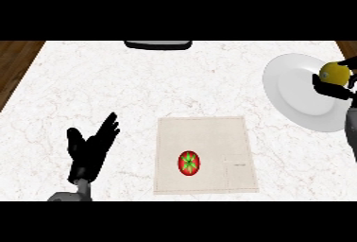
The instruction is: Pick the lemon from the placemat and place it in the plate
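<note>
Over the white plate (296, 90) at the counter's right edge we see our right hand (333, 87), its black fingers curled round the yellow lemon (334, 71). The lemon shows above the fingers, over the plate's right part, close to the frame's border; whether it touches the plate's surface we cannot tell, since the hand hides its underside. Part of the grey forearm runs down the right border below the plate.

Near the middle of the white marbled counter (140, 80) lies the beige placemat (223, 137), a plain rectangle lying flat. On its lower left part sits a round red thing with a green star-shaped top (a tomato (189, 163), by the look of it), apart from both hands.

At the lower left we see our left hand (89, 146), resting with fingers straight and pointing up and to the right, thumb spread to the left; it holds nothing and stays well apart from the placemat. Its grey forearm comes in from the lower edge.

At the counter's far edge, near the top middle, a dark flat object (157, 45) is partly cut off, and we cannot tell what it is. Brown wooden floor (17, 59) shows beyond the counter's left side.
</note>
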Action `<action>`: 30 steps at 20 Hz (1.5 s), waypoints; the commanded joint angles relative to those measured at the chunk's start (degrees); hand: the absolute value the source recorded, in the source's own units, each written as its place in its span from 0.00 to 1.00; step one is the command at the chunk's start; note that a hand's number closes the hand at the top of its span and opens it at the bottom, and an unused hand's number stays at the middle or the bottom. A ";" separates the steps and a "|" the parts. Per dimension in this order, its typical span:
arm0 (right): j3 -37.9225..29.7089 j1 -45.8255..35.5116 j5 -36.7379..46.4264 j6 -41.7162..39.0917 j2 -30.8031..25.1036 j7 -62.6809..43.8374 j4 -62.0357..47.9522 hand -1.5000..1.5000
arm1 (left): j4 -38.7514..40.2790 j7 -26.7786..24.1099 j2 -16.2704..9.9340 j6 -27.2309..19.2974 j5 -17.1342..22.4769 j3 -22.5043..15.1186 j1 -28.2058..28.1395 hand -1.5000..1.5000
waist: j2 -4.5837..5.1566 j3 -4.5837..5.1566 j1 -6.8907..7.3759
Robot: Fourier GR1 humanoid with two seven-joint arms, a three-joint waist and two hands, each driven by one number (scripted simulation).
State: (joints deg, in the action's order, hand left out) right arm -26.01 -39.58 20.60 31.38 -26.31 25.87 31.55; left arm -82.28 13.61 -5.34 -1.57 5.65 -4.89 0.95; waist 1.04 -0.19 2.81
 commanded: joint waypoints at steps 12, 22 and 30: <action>-0.61 -5.37 1.02 -13.81 -4.55 4.06 -17.87 0.00 | 1.49 -1.55 -0.23 1.19 -0.17 0.10 1.36 0.50 | 1.13 -0.35 1.99; -11.67 -5.34 -9.84 -20.94 -8.70 11.41 -19.77 0.00 | -0.21 -1.19 1.34 0.18 -1.32 -1.83 -0.16 0.50 | 0.81 -0.31 1.40; -11.78 2.58 -11.33 -44.98 -16.14 15.51 -22.51 0.00 | -0.72 0.16 0.66 -0.58 -0.37 0.36 -0.31 0.50 | 0.13 -0.21 -0.54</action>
State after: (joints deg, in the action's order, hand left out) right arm -37.63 -40.63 9.80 -4.60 -39.23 39.14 10.03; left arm -82.37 13.40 -4.40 -2.22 4.77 -5.15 1.17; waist 1.35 -0.40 2.75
